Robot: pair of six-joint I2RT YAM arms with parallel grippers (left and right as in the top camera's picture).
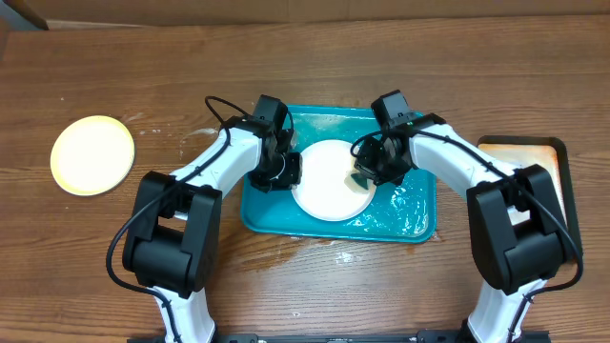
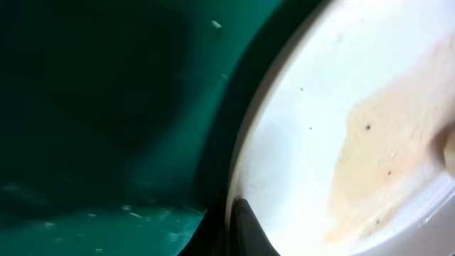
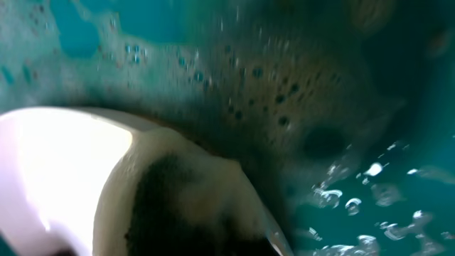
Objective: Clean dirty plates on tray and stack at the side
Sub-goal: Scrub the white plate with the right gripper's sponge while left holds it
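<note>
A white plate point(image 1: 324, 183) lies in the wet teal tray point(image 1: 415, 221). My left gripper point(image 1: 283, 171) is shut on the plate's left rim. In the left wrist view a dark finger point(image 2: 240, 226) sits on the rim of the plate point(image 2: 306, 107), which bears a tan smear, with the tray point(image 2: 92, 107) beside it. My right gripper point(image 1: 365, 176) is at the plate's right edge, shut on a soapy beige sponge point(image 3: 185, 188) that rests on the plate point(image 3: 50, 160). A pale yellow plate point(image 1: 92, 154) lies on the table at far left. No second white plate shows.
A smaller dark-rimmed tray point(image 1: 558, 151) with a whitish-orange inside stands at the right, behind my right arm. Foam and bubbles cover the teal tray's floor point(image 3: 355, 185). Wet spots mark the wooden table point(image 1: 343, 255) in front of the tray.
</note>
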